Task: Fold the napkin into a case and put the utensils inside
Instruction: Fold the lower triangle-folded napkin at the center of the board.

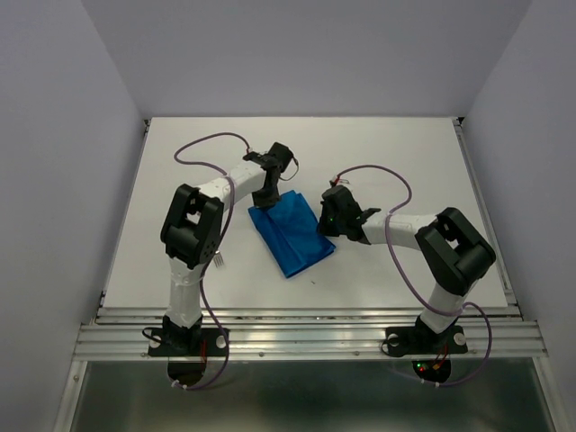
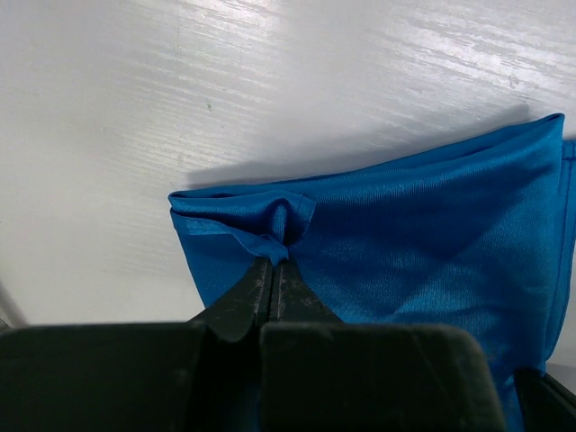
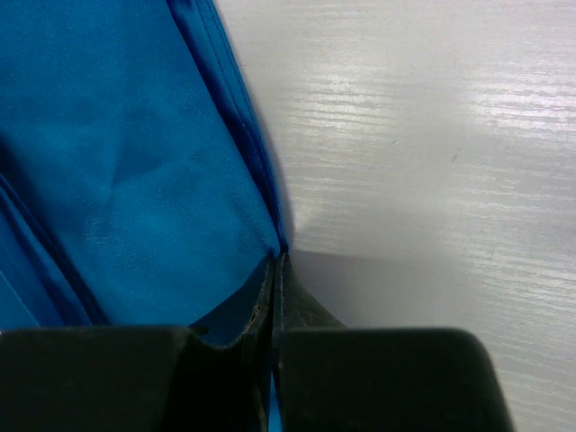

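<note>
Blue napkin (image 1: 292, 236) lies folded into a slanted, roughly rectangular pad on the white desk (image 1: 405, 162), about midway between the two arms. The left pincer (image 2: 273, 259) sits at the napkin's far left corner, clenched tight on a small bunched pleat of cloth. The fabric puckers upward where the fingers meet, and the hem curls over just beyond the tips. From that pinch the cloth spreads away to the right, smooth with soft creases, its far edge casting a shadow on the desk. The right pincer (image 3: 276, 261) is at the napkin's right-hand edge, clenched on the stacked hems there, with the layered edge running straight out from between the closed fingers. The cloth lies all to the left of that grip, with bare desk to its right. From above, both pincers touch the napkin on opposite sides. Left of the napkin and well apart from it, something small, pale and pronged, likely the fork (image 1: 219, 261), pokes out from beneath the left arm (image 1: 191, 225); too small to tell more.
</note>
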Controlling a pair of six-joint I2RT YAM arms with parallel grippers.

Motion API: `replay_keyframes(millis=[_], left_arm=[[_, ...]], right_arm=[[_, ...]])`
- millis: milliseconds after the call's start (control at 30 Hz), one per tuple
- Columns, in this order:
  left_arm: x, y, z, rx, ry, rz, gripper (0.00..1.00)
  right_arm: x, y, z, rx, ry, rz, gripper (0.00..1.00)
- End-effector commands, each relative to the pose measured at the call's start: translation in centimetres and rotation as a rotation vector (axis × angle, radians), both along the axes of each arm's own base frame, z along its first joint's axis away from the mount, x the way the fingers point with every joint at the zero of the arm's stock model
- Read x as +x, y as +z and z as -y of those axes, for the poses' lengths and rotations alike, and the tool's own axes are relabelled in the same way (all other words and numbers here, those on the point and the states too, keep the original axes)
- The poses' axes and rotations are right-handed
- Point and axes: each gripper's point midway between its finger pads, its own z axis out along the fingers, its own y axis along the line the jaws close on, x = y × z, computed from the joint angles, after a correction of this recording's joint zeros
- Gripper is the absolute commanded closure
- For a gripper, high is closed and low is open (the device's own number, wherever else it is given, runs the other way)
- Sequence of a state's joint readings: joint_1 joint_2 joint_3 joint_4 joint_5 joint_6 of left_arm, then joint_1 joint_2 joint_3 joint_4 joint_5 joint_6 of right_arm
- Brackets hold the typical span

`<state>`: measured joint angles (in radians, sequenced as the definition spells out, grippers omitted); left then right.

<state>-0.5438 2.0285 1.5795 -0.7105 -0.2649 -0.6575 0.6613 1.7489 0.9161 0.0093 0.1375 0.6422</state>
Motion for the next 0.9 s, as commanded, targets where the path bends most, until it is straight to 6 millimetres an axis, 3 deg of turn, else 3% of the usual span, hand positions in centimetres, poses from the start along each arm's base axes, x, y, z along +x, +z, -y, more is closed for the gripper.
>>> replay_keyframes(millis=[0,567,700,767,833,867], left_arm=[[0.6,0.3,0.2,0.015,0.015,0.005,1.00],[1.0,-1.1,-0.4,0.042,0.048,-0.011,1.00],[0.8,-1.5,-0.4,0.044,0.046,-0.020,1.00],[0.7,-1.8,-0.5,0.047,0.048,-0.025,1.00],[0.6,-1.9,-0.5,0.047,0.047,-0.027,1.00],[0.6,-1.9,-0.5,0.047,0.047,-0.027,1.00]], right_arm=[[-1.2,-0.9,0.5,-0.012,0.009,-0.041,0.99],[-1.4,-1.1,0.3,0.011,0.019,-0.037,0.96],[-1.6,-0.3,0.4,0.020,0.022,-0.025,0.82],[-1.6,1.2,0.4,0.043,0.016,0.002,0.68],[-1.6,2.5,0.5,0.059,0.013,0.025,0.61],[-1.7,4.0,0.2,0.080,0.016,0.058,0.51]])
